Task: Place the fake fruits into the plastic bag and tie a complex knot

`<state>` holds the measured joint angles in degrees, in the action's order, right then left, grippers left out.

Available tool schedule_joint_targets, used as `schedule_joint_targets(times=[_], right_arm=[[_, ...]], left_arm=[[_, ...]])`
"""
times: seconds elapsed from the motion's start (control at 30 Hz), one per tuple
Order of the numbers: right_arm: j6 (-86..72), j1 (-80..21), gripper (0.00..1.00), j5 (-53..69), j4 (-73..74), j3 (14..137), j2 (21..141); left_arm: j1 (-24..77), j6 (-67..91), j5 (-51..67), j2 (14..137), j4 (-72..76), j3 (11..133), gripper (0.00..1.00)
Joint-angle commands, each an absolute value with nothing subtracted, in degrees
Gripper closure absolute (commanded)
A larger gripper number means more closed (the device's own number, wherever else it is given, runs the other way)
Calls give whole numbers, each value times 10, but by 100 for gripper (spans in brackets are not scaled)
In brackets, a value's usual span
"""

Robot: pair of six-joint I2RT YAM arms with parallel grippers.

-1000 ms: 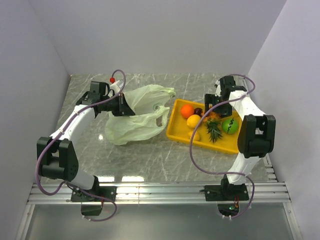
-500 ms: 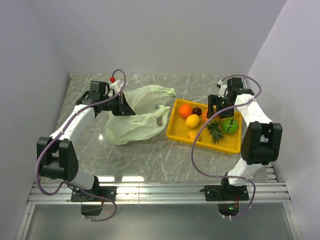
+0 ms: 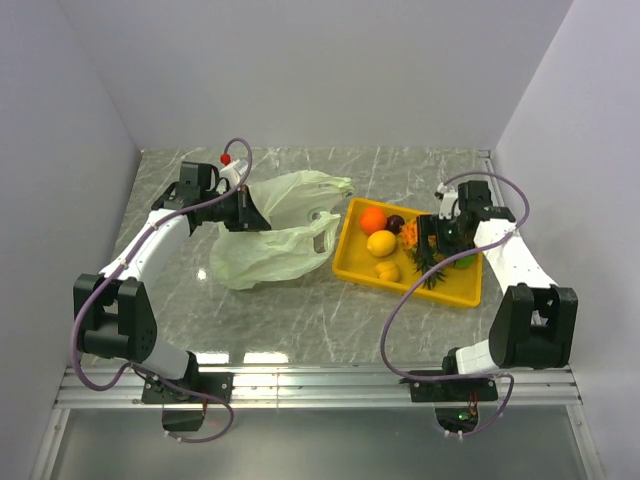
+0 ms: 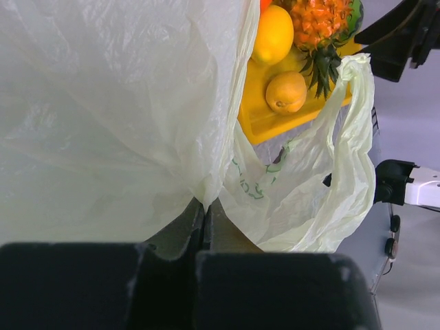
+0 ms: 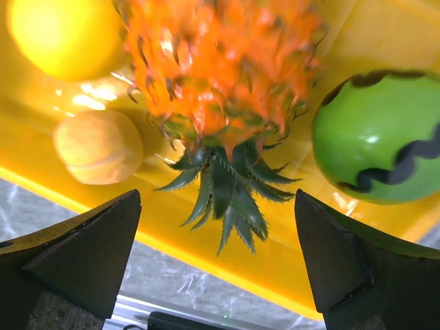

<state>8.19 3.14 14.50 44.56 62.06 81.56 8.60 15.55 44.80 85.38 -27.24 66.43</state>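
The fake fruits all sit in the yellow tray (image 3: 455,292) on the right of the table (image 3: 300,310): the pineapple (image 5: 220,103) in the middle, the green fruit (image 5: 381,137) just to its right, the lemon (image 3: 381,243) and a small yellow piece (image 3: 387,271) to its left, and the orange ball (image 3: 373,220) and dark plum (image 3: 397,222) at the far end. None is in the plastic bag (image 3: 285,235), which lies crumpled just left of the tray.

The right gripper (image 5: 216,206) hangs over the pineapple's leafy end, jaws spread wide and empty. The left gripper (image 4: 205,220) is pinched tight on a fold of the bag's film, lifting one side.

From where I stand, the grab looks risky. If the jaws close on the thin leaves rather than the body, the pineapple could slip or swing free. The green fruit is close enough for a finger to knock it, and it would roll. The bag is the other worry: held at a single pinch, its mouth sags, so a dropped fruit may land on the table.
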Motion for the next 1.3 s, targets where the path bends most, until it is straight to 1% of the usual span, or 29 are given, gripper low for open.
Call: schedule_joint_targets(times=[0.0, 0.4, 0.43, 0.53, 0.63, 0.67, 0.7, 0.73, 0.9, 1.03, 1.17, 1.2, 1.27], right_arm=[[78, 29, 2, 141, 394, 587, 811], [62, 10, 13, 127, 276, 540, 890], [67, 10, 15, 128, 276, 538, 896], [82, 11, 26, 133, 277, 532, 905], [98, 12, 60, 146, 281, 526, 879], [102, 12, 85, 149, 289, 528, 870], [106, 12, 96, 152, 294, 531, 859], [114, 11, 100, 161, 299, 536, 834], [158, 3, 100, 209, 322, 597, 733], [162, -72, 100, 200, 304, 647, 705], [161, -169, 100, 146, 245, 665, 701], [163, -212, 100, 103, 235, 668, 708], [162, -244, 100, 63, 196, 674, 719]], left_arm=[[87, 142, 461, 843, -261, 666, 100], [87, 138, 454, 842, -267, 664, 99], [87, 139, 454, 843, -268, 664, 99], [87, 136, 454, 845, -269, 667, 99], [86, 133, 456, 846, -272, 671, 99], [87, 131, 459, 846, -274, 672, 99], [87, 131, 460, 846, -273, 673, 99], [87, 128, 461, 846, -274, 673, 100], [87, 113, 467, 842, -281, 679, 99], [87, 113, 475, 843, -279, 678, 99], [91, 115, 484, 849, -273, 683, 99], [92, 116, 485, 848, -272, 684, 100], [96, 111, 492, 850, -273, 688, 99]])
